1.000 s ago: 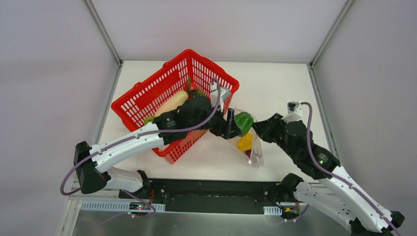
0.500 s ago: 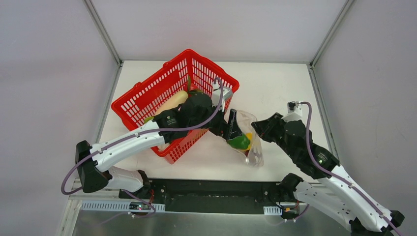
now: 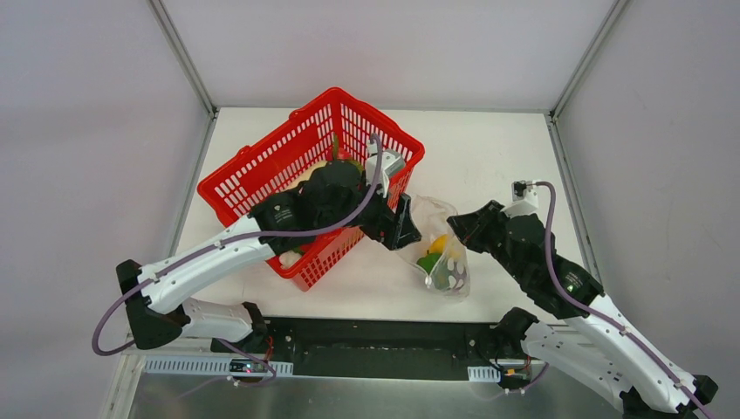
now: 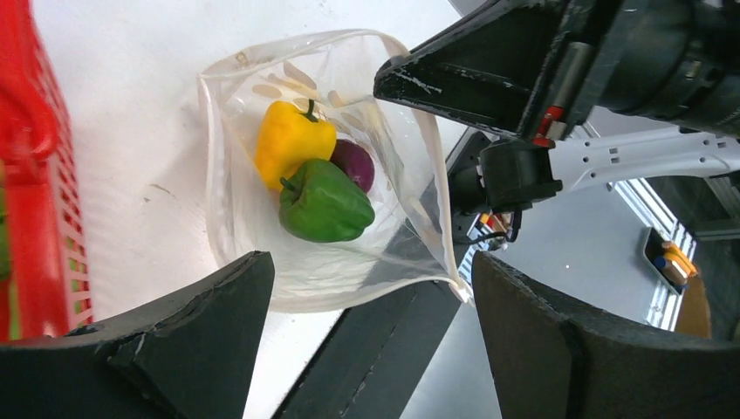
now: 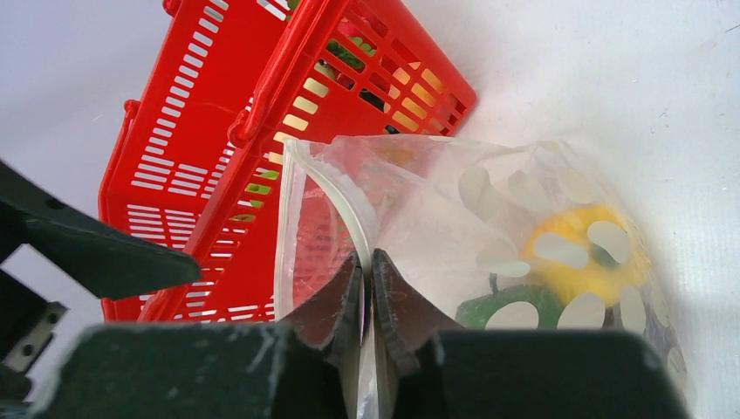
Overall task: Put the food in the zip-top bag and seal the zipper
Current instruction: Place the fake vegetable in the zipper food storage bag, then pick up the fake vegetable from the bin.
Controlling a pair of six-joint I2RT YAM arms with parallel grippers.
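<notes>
The clear polka-dot zip-top bag (image 3: 439, 253) lies on the table right of the basket, its mouth held open; it shows in the left wrist view (image 4: 253, 218) and the right wrist view (image 5: 489, 218). Inside lie a green pepper (image 4: 325, 202), a yellow pepper (image 4: 292, 138) and a purple piece (image 4: 353, 164). My right gripper (image 5: 367, 262) is shut on the bag's whitish zipper rim (image 5: 336, 196). My left gripper (image 4: 371, 297) is open and empty just above the bag mouth, beside the basket (image 3: 406, 223).
The red slotted basket (image 3: 262, 175) stands left of the bag with more toys inside, a green piece (image 3: 345, 163) showing; my left arm crosses over it. White walls enclose the table at back and sides. The dark table edge (image 3: 375, 336) is near.
The green pepper left my left gripper and dropped into the bag. My left gripper pulled back toward the basket, open. My right gripper kept hold of the rim.
</notes>
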